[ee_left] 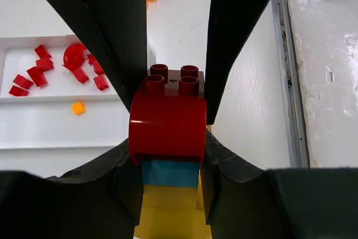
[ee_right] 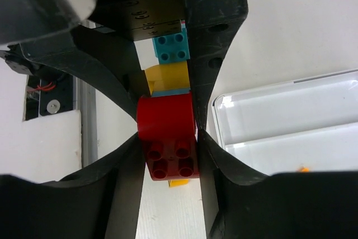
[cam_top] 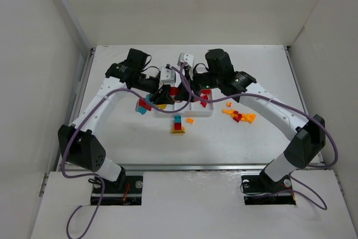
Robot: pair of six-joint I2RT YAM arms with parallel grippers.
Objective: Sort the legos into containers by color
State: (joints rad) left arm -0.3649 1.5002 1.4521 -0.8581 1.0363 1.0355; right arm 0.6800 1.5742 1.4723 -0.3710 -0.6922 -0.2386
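Both grippers meet over the white tray (cam_top: pixel 202 111) on one clump of legos. In the left wrist view my left gripper (ee_left: pixel 170 163) is shut on the clump's teal brick (ee_left: pixel 169 173) and yellow brick (ee_left: pixel 170 205). In the right wrist view my right gripper (ee_right: pixel 169 138) is shut on its round red brick (ee_right: pixel 166 121), studs facing that camera. From above, the left gripper (cam_top: pixel 166 97) and right gripper (cam_top: pixel 182 90) hide most of the clump. Several red pieces (ee_left: pixel 42 71) lie in one tray compartment, and one orange piece (ee_left: pixel 79 107) in the middle one.
A red, teal and yellow stack (cam_top: pixel 178 125) and an orange brick (cam_top: pixel 190 120) lie on the table in front of the tray. A teal and red clump (cam_top: pixel 144 106) lies left of it. An orange and red pile (cam_top: pixel 239 116) lies to its right.
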